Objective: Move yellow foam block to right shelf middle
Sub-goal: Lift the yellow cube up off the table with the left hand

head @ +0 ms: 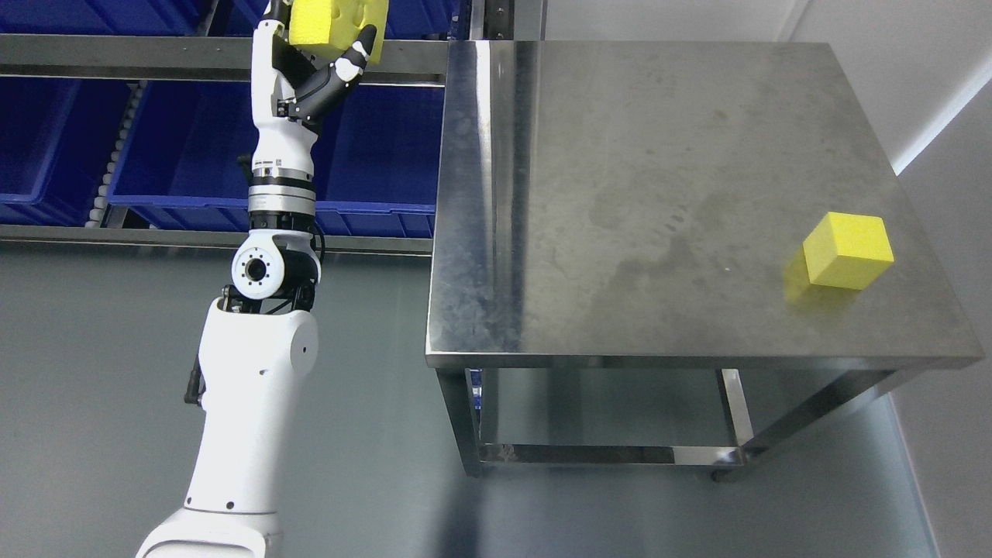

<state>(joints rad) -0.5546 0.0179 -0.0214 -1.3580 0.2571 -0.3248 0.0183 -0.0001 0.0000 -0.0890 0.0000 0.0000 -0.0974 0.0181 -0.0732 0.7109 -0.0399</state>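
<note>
Blue bins (pixel 194 147) sit behind the left hand (pixel 325 54), which grips a yellow block (pixel 335 25) up high. Another block (pixel 846 249) rests on the table (pixel 620 194), far away.

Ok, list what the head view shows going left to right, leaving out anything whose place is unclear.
Blue bins on the shelf rack → left hand gripping a yellow foam block → steel table → second yellow foam block near the table's right edge.
</note>
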